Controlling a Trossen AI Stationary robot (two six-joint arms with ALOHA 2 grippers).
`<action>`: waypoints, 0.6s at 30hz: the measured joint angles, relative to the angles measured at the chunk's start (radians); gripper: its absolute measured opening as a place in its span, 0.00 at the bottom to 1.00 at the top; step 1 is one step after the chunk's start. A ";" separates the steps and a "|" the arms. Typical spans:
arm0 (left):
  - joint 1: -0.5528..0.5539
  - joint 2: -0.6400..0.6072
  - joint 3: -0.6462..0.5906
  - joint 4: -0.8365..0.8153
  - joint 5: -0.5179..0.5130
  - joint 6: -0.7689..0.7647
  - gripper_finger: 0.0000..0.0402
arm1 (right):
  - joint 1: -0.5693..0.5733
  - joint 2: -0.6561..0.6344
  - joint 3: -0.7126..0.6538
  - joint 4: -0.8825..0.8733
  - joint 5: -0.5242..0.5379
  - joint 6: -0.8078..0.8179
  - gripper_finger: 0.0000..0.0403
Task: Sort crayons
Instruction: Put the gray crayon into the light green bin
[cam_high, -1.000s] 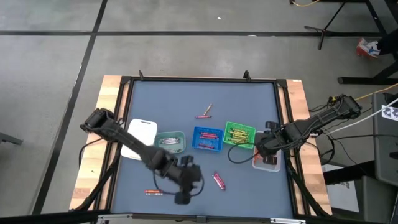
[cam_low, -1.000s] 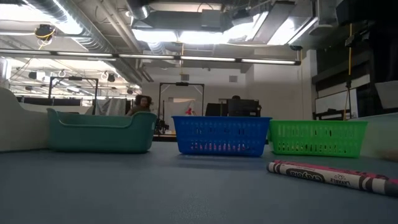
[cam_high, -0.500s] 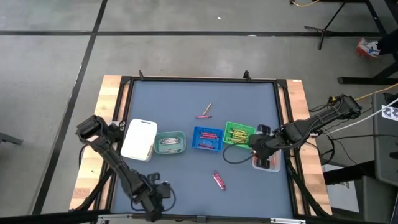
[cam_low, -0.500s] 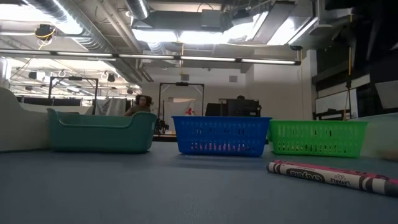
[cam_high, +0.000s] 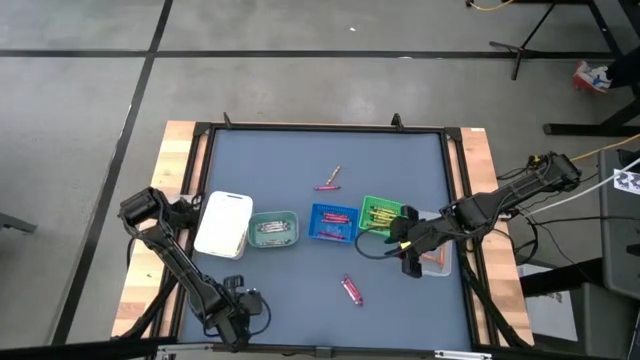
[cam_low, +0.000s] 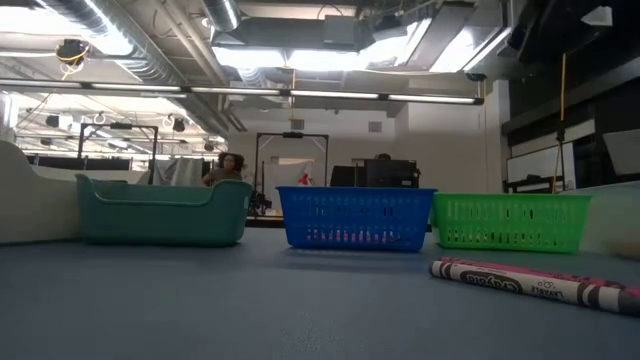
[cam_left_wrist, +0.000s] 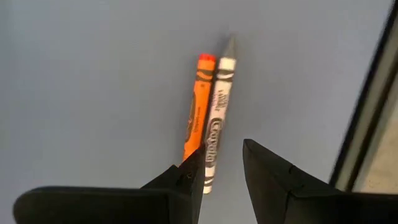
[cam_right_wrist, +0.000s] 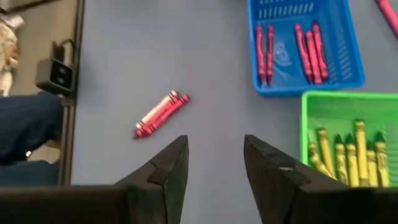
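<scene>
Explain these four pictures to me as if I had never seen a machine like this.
Two dark robot arms work at a blue-grey table, sorting crayons into small trays. One picture looks straight down, one looks level across the tabletop, and two come from cameras on the arms' wrists. In a row stand a white tray, a teal tray, a blue tray with red crayons and a green tray with yellow ones. The left hand, open and empty, hovers over an orange crayon and a grey crayon near the table's front edge. The right hand, also open and empty, hangs beside the green tray. Loose pink crayons lie between them.
</scene>
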 joint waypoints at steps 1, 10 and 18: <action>0.000 0.000 -0.005 0.000 0.000 0.000 0.23 | 0.000 0.000 0.000 0.010 0.000 0.000 0.38; 0.000 0.000 -0.046 0.042 0.000 0.002 0.23 | 0.000 0.000 0.000 0.022 0.000 0.000 0.38; 0.001 0.000 -0.046 0.042 -0.011 0.003 0.23 | 0.000 0.000 0.000 0.021 0.000 0.000 0.38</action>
